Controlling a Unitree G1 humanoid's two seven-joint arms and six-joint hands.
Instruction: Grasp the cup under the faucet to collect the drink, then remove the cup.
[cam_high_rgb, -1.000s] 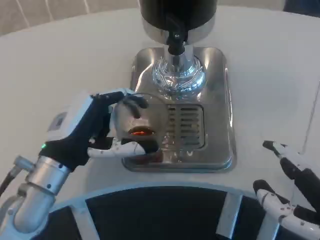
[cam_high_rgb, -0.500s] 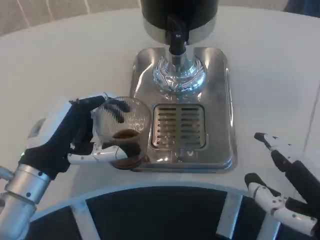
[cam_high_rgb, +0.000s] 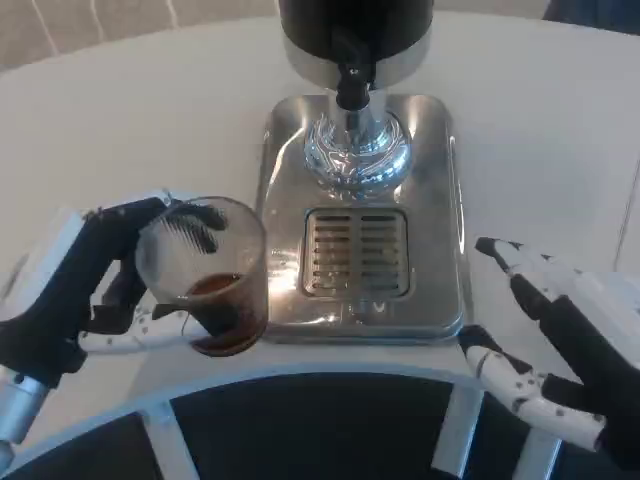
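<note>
My left hand (cam_high_rgb: 85, 285) grips a clear plastic cup (cam_high_rgb: 205, 275) with a little dark brown drink in its bottom. The cup is upright, just off the left front edge of the steel drip tray (cam_high_rgb: 440, 200). The black faucet (cam_high_rgb: 350, 80) of the dispenser hangs over the tray's back part, well behind and to the right of the cup. My right hand (cam_high_rgb: 550, 340) is at the lower right, beside the tray's right front corner, fingers spread and holding nothing.
The slotted drain grate (cam_high_rgb: 358, 252) lies in the tray's front half. A shiny round base (cam_high_rgb: 352, 152) sits under the faucet. A dark panel with a white curved rim (cam_high_rgb: 320, 385) runs along the table's near edge.
My left hand has carried the cup left and toward me, off the drip tray. My right hand has moved up and left, closer to the tray.
</note>
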